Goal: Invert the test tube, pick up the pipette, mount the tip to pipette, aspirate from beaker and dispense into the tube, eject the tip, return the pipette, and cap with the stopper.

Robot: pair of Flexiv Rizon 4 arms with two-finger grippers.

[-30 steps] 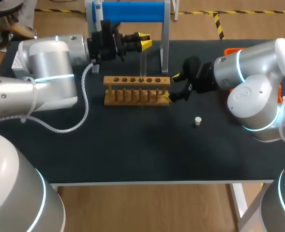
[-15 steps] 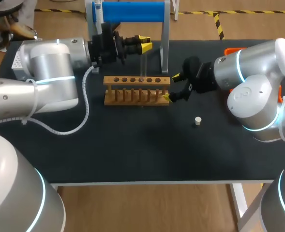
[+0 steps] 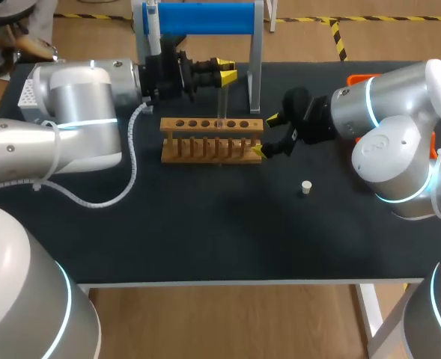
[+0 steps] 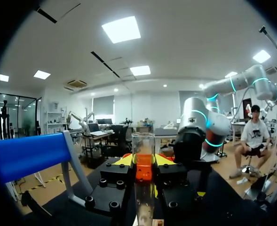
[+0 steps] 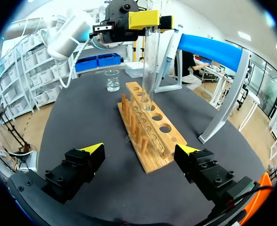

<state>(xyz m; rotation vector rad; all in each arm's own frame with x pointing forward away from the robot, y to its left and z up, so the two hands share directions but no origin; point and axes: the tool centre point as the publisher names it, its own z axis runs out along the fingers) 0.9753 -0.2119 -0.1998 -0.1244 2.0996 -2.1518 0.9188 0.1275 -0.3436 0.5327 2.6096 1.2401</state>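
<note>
My left gripper [image 3: 224, 72] is shut on a clear test tube [image 3: 221, 101], held upright with its mouth up over the wooden rack [image 3: 213, 139]. In the right wrist view the tube [image 5: 149, 66] hangs from the left gripper [image 5: 145, 20], its round bottom at a hole of the rack [image 5: 150, 134]. In the left wrist view the tube [image 4: 143, 183] stands between the fingers. My right gripper [image 3: 268, 134] is open at the rack's right end, one finger on either side [image 5: 140, 149]. The pipette [image 3: 151, 22] hangs on the blue stand. The white stopper [image 3: 305, 187] lies on the mat. A glass beaker [image 5: 112, 81] stands beyond the rack.
The blue-topped stand [image 3: 198, 19] rises behind the rack, one leg [image 3: 255, 71] close to the tube. An orange box [image 3: 359, 78] sits at the back right behind my right arm. The dark mat [image 3: 205, 232] runs to the table's front edge.
My left gripper with the tube has hardly moved over the rack. My right arm has not moved.
</note>
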